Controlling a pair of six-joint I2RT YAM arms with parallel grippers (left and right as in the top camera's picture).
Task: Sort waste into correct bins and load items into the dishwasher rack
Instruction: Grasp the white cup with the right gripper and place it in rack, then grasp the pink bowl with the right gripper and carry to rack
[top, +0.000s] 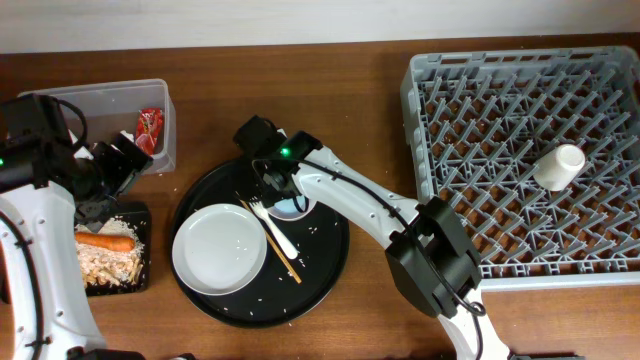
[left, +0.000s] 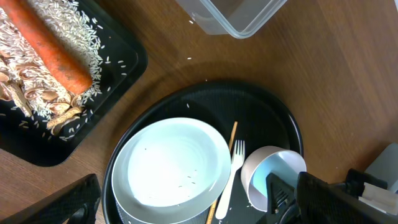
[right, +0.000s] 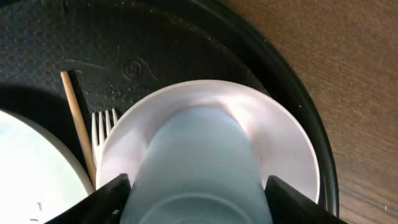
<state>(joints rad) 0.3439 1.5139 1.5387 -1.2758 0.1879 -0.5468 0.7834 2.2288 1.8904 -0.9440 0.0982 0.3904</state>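
The right arm (top: 345, 190) hides most of the blue cup (top: 292, 209) from above; the tub (left: 233, 15) runs off the left wrist view's top edge

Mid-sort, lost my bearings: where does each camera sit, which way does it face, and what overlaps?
Overhead: fixed above the table, facing straight down; dishwasher rack, round black tray, left arm, right arm show.
Left wrist: on the left arm, looking down across carrot, white plate; both own fingers, bottom-left and bottom-right.
Right wrist: on the right arm, close over the light-blue cup in the right tool; both fingers show.
Shared: both wrist views show the fork and that cup.
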